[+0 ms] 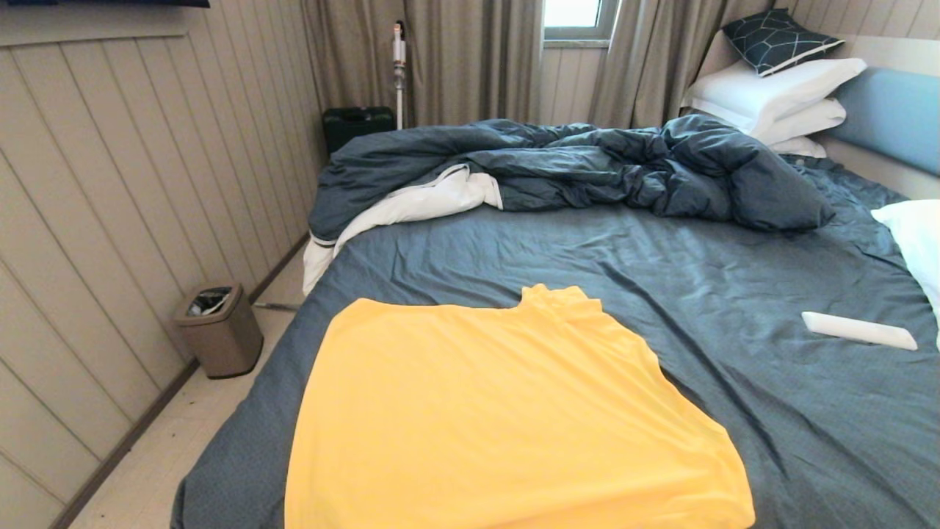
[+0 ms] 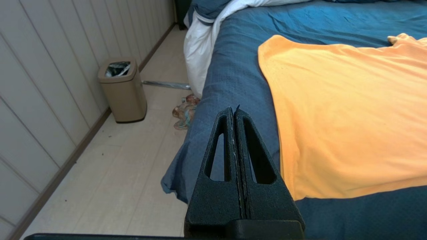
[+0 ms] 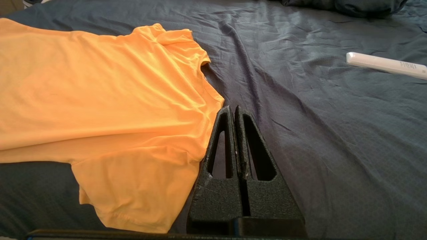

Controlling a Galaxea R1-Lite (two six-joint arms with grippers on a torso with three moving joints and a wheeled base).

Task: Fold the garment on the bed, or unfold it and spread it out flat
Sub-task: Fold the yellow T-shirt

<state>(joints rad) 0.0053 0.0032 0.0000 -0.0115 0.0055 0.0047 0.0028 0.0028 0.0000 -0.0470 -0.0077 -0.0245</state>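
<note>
The yellow T-shirt [image 1: 507, 419] lies on the near part of the bed [image 1: 734, 294], spread mostly flat with a bunched far sleeve and its neck end toward the right. Neither gripper shows in the head view. My left gripper [image 2: 233, 111] is shut and empty, held above the bed's left edge beside the T-shirt [image 2: 343, 113]. Just off the right edge of the T-shirt [image 3: 100, 106], near a sleeve, my right gripper [image 3: 233, 110] is shut and holds nothing. The neck tag is hidden.
A rumpled blue duvet [image 1: 573, 169] with white underside lies across the far side, white pillows [image 1: 771, 92] at the headboard. A white remote [image 1: 859, 330] lies on the sheet to the right. A tan bin [image 1: 219, 330] stands on the floor at left.
</note>
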